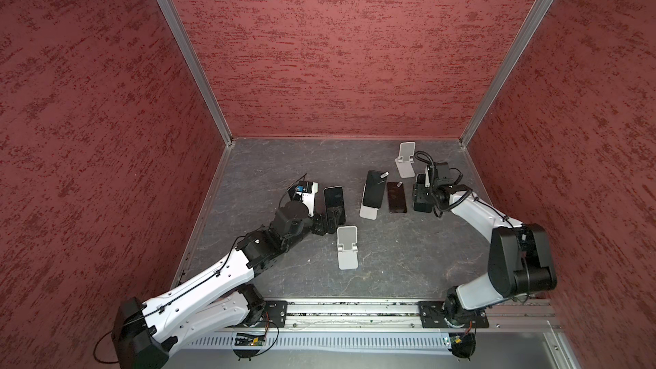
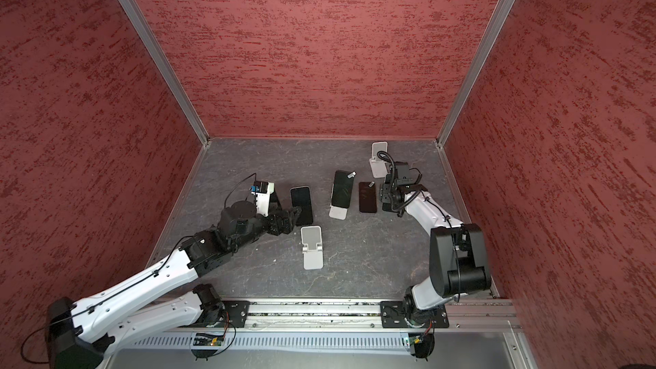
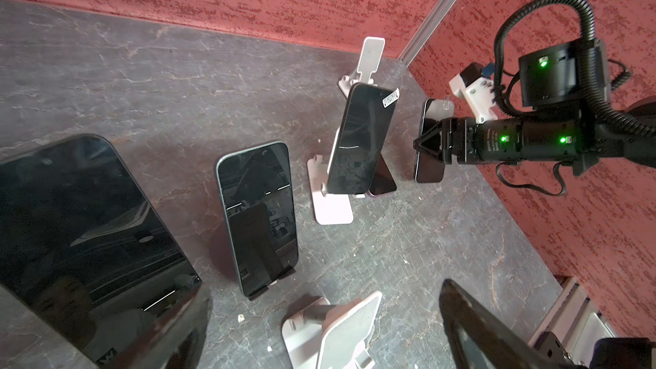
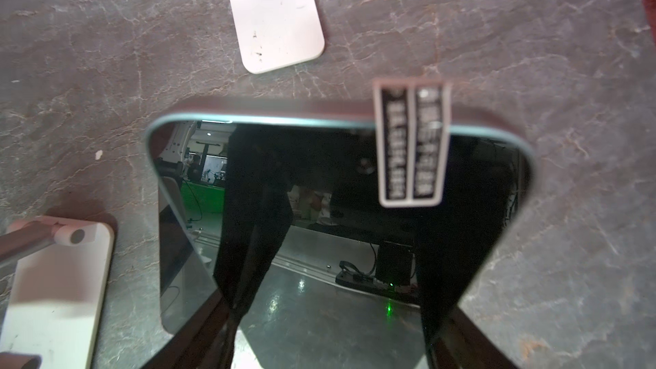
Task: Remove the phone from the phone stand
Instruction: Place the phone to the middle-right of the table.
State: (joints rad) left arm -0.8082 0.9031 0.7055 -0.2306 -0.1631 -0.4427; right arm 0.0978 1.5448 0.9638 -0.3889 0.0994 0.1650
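A dark phone [image 1: 373,189] [image 3: 362,140] leans on a white phone stand [image 1: 368,212] [image 3: 332,207] mid-table; neither gripper touches it. To its right, my right gripper [image 1: 421,195] [image 4: 333,328] is shut on the side edges of another dark phone [image 4: 337,172] [image 3: 430,143] with a label at its top edge, held upright just off the stand. My left gripper [image 1: 328,221] [image 3: 326,289] is open and holds nothing. It hovers over an empty white stand [image 1: 347,247] [image 3: 333,331], beside a phone propped on a dark stand.
A further phone [image 1: 396,197] lies flat between the loaded white stand and my right gripper. A third, empty white stand [image 1: 405,159] [image 4: 277,12] sits at the back right by the red wall. Another dark screen [image 3: 81,239] lies close beside my left finger.
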